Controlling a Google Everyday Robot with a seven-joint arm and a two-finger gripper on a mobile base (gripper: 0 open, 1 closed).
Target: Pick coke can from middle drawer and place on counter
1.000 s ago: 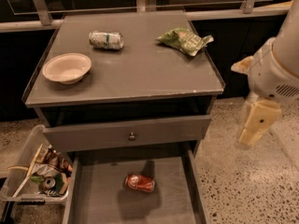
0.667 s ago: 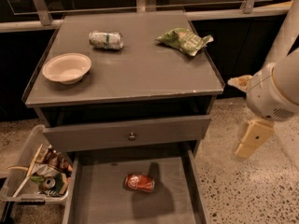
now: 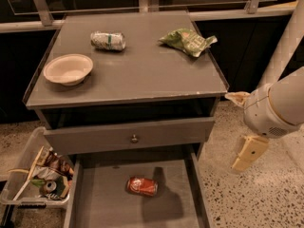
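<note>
Below the counter's left front corner, a clear plastic bin of mixed rubbish sits on the speckled floor. Its contents are too jumbled to name. On the counter's left side rests a pale paper bowl. Toward the counter's back, left of its middle, a silver-and-green can lies on its side.

Under the counter's front edge a shut drawer front carries a small round knob. Lower down, the middle drawer stands pulled out, its front end cut off by the picture's bottom edge. The coke can lies on its side on that drawer's floor, beneath the counter's middle, its label hard to read. At the counter's back right lies a crumpled green snack bag.

Off the counter's right front corner and below its level, the gripper hangs over the floor, clear of everything. It is spread open. It now sits a little lower than before, while the coke can has not moved.
</note>
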